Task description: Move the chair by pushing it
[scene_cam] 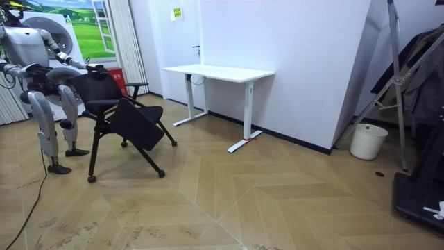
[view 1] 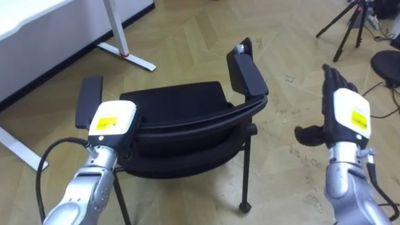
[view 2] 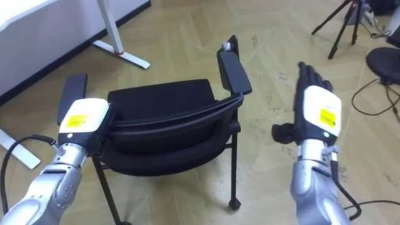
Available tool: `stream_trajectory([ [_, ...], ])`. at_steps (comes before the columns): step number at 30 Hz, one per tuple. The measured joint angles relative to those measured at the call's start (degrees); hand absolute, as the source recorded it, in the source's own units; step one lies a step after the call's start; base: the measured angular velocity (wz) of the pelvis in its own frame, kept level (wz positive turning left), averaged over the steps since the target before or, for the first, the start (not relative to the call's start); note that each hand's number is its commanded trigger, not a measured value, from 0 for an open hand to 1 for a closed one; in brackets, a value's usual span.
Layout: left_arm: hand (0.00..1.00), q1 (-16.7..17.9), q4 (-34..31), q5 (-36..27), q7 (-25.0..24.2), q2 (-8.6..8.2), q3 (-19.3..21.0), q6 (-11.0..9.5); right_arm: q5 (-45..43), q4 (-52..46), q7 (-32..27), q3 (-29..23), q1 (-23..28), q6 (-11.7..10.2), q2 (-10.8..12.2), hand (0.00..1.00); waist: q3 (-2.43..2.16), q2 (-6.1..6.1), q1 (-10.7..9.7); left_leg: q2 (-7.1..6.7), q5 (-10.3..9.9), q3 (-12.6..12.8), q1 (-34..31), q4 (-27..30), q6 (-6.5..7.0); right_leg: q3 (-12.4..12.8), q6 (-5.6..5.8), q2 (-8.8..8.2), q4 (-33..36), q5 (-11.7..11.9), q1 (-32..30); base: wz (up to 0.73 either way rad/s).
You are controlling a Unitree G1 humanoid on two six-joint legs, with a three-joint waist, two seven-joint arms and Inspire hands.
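Wood floor (view 1: 187,31) across the frame, white desk (view 1: 37,22) upper left. Centre: black chair (view 1: 181,100), near the desk, backrest rail (view 1: 194,122) nearest. Probably light and stiff, thin-legged, apt to tip if shoved high; best gripped at both ends of that rail. Lower left: left hand (view 1: 112,122) against the rail, fingers hidden, cannot tell. Right edge: right hand (view 1: 342,112) clear of the chair, fingers straight, spread.

Wooden herringbone floor (view 1: 187,37) carries black chair (view 1: 181,106) on its legs, white desk (scene_cam: 218,71) near, white bucket (scene_cam: 368,141) by wall (scene_cam: 305,62).
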Motion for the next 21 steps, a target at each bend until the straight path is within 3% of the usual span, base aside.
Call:
stream_trajectory([
  [3, 1.00, -0.47, -0.03, -0.01, -0.34, 0.12, -0.61, -0.04, -0.57, -0.92, 0.46, 2.11, -0.92, -0.06, -1.80, 0.00, -0.01, -0.09, 0.58, 0.01, 0.00, -0.05, -0.05, 0.00, 0.00, -0.08, 0.00, -0.01, 0.00, 0.00, 0.02, 0.00],
  [11, 1.00, -1.52, -0.03, -0.19, -0.81, 0.57, -1.72, -1.20, -2.36, -4.76, 6.64, 8.45, -1.86, -0.23, -4.04, 0.00, 0.02, -0.13, 2.14, 0.05, 0.00, -0.38, -0.08, -0.12, 0.00, -0.34, 0.00, -0.01, -0.01, 0.00, 0.02, 0.01],
  [21, 1.00, -2.39, 0.14, -0.20, -1.09, 1.86, -1.85, -3.68, -8.05, -5.05, 13.42, 9.13, -2.73, -3.77, -5.45, 0.00, 0.34, -0.64, 3.51, 0.06, 0.00, -0.79, -0.19, -0.39, 0.00, -0.60, 0.00, -0.01, -0.10, 0.00, 0.03, 0.00],
])
